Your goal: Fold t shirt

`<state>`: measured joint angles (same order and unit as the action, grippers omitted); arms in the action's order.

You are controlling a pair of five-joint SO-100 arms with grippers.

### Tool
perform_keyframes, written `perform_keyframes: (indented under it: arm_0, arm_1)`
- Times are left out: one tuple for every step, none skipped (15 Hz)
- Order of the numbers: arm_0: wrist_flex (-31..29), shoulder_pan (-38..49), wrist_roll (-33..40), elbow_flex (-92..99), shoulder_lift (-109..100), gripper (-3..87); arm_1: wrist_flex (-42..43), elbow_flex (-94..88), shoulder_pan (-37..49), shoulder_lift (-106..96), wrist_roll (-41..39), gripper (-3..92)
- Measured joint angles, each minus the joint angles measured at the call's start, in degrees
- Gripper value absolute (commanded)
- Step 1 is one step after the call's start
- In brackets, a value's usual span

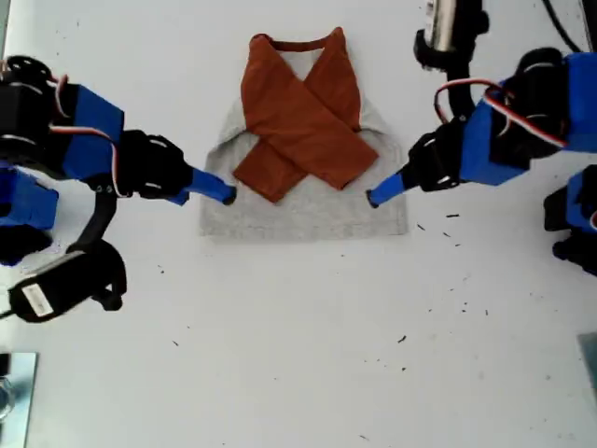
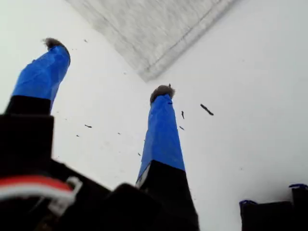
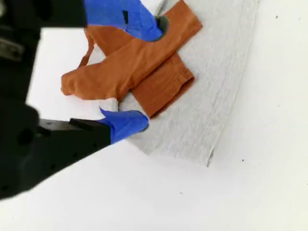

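The t shirt [image 1: 308, 210] lies flat on the white table, grey body with its two rust-orange sleeves [image 1: 303, 126] crossed over the chest and the collar on the far side. My first gripper [image 2: 109, 69] comes in from the exterior view's right [image 1: 375, 198]. It is open and empty, just off the shirt's near corner [image 2: 149, 72]. My second gripper [image 3: 149, 72] reaches from the exterior view's left [image 1: 227, 194]. It is open at the shirt's side edge, one fingertip [image 3: 137, 122] over the grey body and the other fingertip [image 3: 149, 26] over the sleeves [image 3: 130, 67].
Small black specks [image 1: 453, 217] dot the table near the first arm. A black camera body [image 1: 61, 285] hangs off the arm at the exterior view's left, with a metal plate [image 1: 14, 387] at that view's lower left corner. The other arm's black camera body is at the far side.
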<state>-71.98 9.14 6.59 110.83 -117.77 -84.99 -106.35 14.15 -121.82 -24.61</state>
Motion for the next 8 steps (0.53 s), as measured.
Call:
perform_keyframes:
  arm_0:
    - [4.8,-0.2,0.0,5.4,0.4,25.0]
    - [9.8,-0.3,0.0,11.2,1.8,24.8]
    - [13.8,0.0,0.0,15.6,3.4,24.9]
    - [17.0,0.5,0.0,17.1,6.4,25.2]
    - [19.2,0.7,0.0,17.1,10.6,25.3]
    - [21.7,1.0,0.0,17.1,15.0,23.0]
    - [22.9,1.6,0.1,16.3,17.8,16.6]
    - [23.7,2.2,0.2,15.5,19.4,2.5]
  arm_1:
    - [4.1,-4.4,-0.2,0.4,0.8,31.9]
    - [9.0,-9.0,-0.1,1.2,1.0,31.6]
    - [13.4,-12.6,-0.1,2.9,0.7,31.6]
    - [16.8,-15.2,-0.1,5.2,0.7,31.2]
    - [20.1,-17.1,-0.1,7.8,0.7,30.8]
    - [23.3,-17.6,-0.1,10.8,0.6,29.6]
    - [25.8,-17.4,-0.2,12.9,0.5,27.1]
    - [28.0,-17.4,-0.4,15.6,0.9,17.4]
